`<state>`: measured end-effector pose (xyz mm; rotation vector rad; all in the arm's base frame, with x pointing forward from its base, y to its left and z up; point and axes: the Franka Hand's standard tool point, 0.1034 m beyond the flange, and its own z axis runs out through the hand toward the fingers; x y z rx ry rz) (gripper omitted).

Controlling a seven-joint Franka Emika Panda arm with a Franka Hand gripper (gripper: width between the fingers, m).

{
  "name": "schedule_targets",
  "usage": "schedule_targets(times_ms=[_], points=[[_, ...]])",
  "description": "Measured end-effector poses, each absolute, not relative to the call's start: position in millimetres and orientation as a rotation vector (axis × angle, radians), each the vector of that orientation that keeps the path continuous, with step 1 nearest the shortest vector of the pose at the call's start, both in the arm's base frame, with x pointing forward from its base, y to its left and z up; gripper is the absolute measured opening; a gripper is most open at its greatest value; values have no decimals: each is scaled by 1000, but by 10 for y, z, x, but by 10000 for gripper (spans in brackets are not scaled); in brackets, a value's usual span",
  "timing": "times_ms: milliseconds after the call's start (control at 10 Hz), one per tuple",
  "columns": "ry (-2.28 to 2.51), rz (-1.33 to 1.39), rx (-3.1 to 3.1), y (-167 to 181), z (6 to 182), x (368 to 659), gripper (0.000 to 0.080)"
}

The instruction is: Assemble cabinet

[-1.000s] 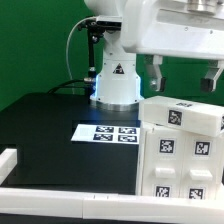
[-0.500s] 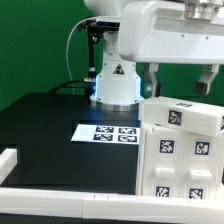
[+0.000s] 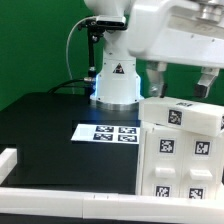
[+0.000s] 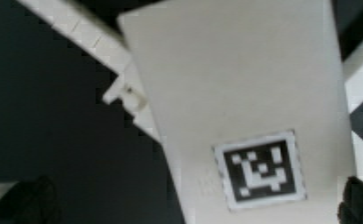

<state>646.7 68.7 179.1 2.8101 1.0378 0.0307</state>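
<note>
The white cabinet stands at the exterior view's right, upright, with several square marker tags on its front and one on its top. My gripper hangs just above the cabinet's top, open and empty, one finger over each side. In the wrist view the cabinet's top face with one tag takes up about half the picture. My gripper straddles that face; its dark fingertips show at the two edges, apart from the cabinet.
The marker board lies flat on the black table in front of the robot base. A long white rail runs along the table's near edge, with a short white piece at the exterior view's left.
The hand has shifted slightly over the cabinet and its fingers sit a little lower. The cabinet has not moved.
</note>
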Motion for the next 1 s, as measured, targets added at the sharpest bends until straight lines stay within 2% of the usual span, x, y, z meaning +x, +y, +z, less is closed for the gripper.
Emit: schedule_targets(times_ms=[200,700,1000], points=[[1185,16,2735,862,1764,6444,797],[1154,-26,2751,703,1588,6421,797],[1099,-25,2772,684,1579,6419,787]])
